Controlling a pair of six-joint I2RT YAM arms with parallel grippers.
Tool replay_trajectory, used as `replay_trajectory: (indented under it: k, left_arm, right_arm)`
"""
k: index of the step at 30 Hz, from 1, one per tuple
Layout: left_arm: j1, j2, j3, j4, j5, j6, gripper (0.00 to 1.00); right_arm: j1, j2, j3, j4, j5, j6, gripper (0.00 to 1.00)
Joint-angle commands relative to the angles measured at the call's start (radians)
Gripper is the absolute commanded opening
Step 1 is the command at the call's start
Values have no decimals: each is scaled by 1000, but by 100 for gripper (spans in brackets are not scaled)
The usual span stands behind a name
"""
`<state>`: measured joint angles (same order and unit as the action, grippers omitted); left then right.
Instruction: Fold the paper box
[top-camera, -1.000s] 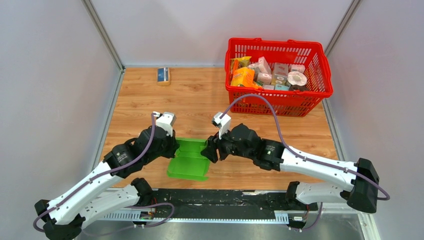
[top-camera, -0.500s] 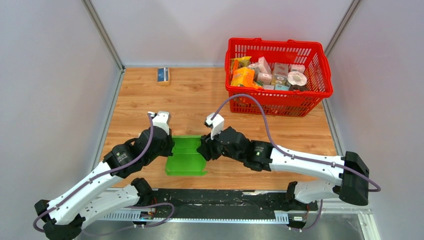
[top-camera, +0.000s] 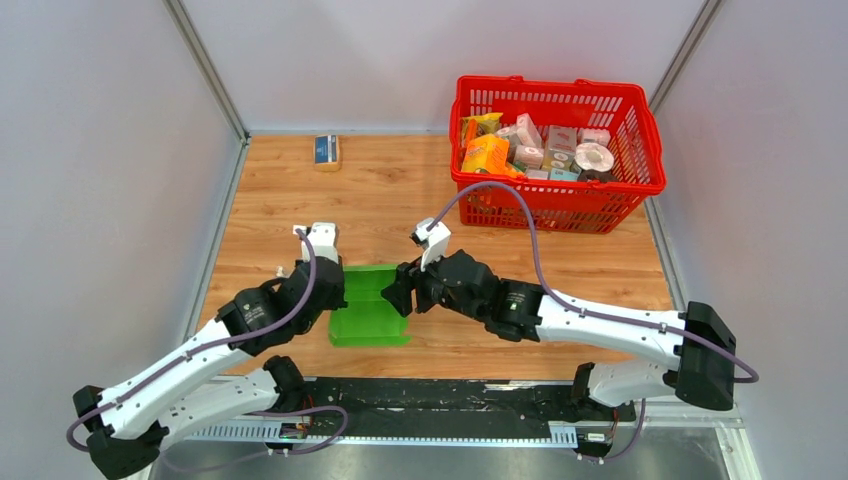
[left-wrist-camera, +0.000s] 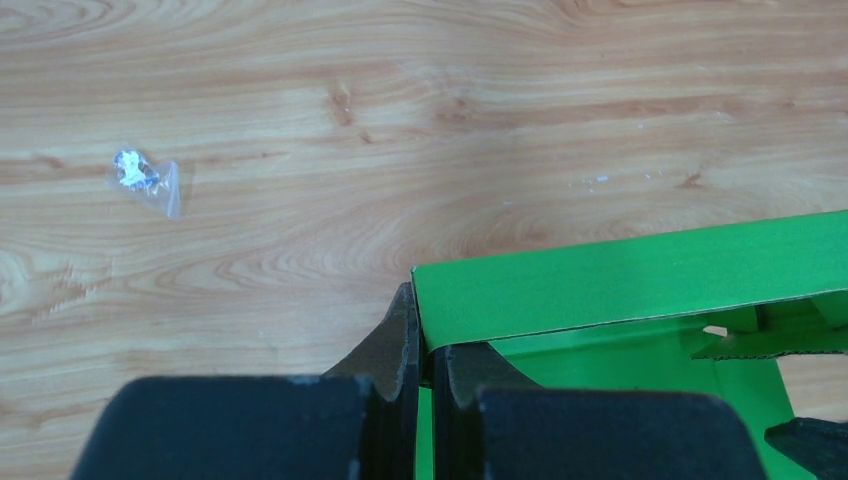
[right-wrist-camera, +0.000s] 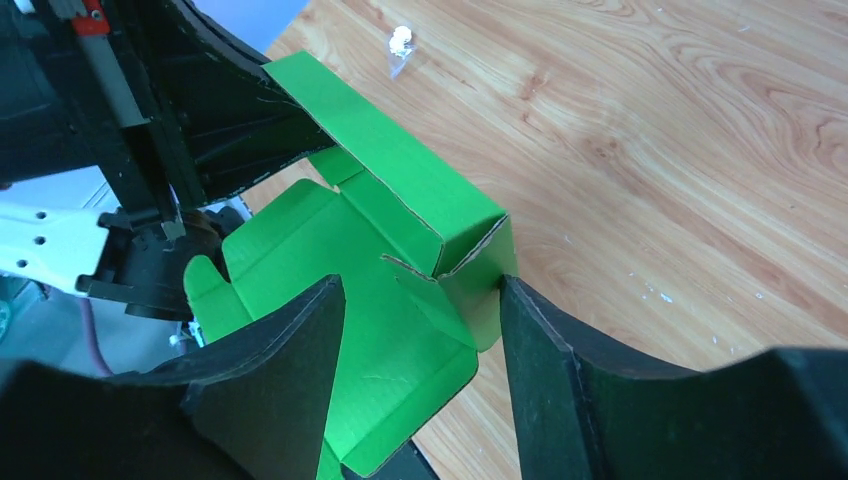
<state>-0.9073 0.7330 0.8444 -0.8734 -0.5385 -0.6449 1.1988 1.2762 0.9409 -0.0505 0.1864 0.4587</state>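
Observation:
The bright green paper box (top-camera: 368, 305) is held partly folded in the air above the front part of the table, between my two arms. My left gripper (top-camera: 335, 290) is shut on the box's left wall; in the left wrist view the fingers (left-wrist-camera: 427, 345) pinch the end of a raised green panel (left-wrist-camera: 640, 275). My right gripper (top-camera: 398, 292) is open at the box's right end. In the right wrist view its fingers (right-wrist-camera: 420, 330) straddle the upright right corner of the box (right-wrist-camera: 420, 215), the right finger (right-wrist-camera: 540, 350) touching the outer flap.
A red basket (top-camera: 640, 165) of printed packages stands at the back right. A small blue-and-tan box (top-camera: 326, 150) lies at the back left. A small clear plastic scrap (left-wrist-camera: 145, 180) lies on the wood left of the box. Grey walls enclose the table.
Both grippers and the green box have shifted a little to the left. The right gripper has moved in over the box's right end.

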Motion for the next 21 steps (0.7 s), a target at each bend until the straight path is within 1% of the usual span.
replay_trajectory:
  k: [1,2,3,4,5,6,7,8,9,11,12,14,15,18,21]
  left_arm:
    - [-47,6,-97,164,-150,-3,0]
    - [-53,6,-140,285,-184,4,0]
    - [-56,8,-222,348,-192,11,0]
    - [-56,16,-267,413,-205,13,0]
    - [-56,22,-351,550,-230,19,0]
    - [-56,46,-387,610,-245,19,0]
    - [-56,63,-419,667,-261,19,0]
    - [-58,81,-477,791,-293,25,0]
    - [-56,132,-505,857,-310,37,0]
    - [-59,179,-544,977,-340,27,0]
    - [-62,228,-557,1023,-342,43,0]
    - [-71,267,-576,1106,-348,47,0]
    - [-73,298,-581,1119,-350,45,0]
    - [-87,339,-613,1177,-362,33,0]
    - [-93,347,-653,1231,-377,18,0]
  right_arm:
    - [-1,40,-5,97,2,-5,61]
    - [-4,48,5,22,48,3,61]
    - [-11,46,7,-21,141,49,64]
    - [-28,43,6,-61,166,81,66]
    - [-75,34,3,-151,182,116,67]
    - [-99,26,-5,-182,191,183,68]
    - [-120,14,-22,-205,185,205,69]
    - [-155,0,-60,-218,176,225,70]
    - [-171,-23,-85,-209,145,239,71]
    - [-215,-34,-114,-172,101,276,71]
    - [-231,-22,-122,-169,69,291,70]
    - [-261,9,-105,-155,21,313,69]
    - [-265,26,-79,-149,-22,307,68]
    - [-268,92,-45,-105,-79,287,68]
    - [-268,149,-16,-58,-91,278,68]
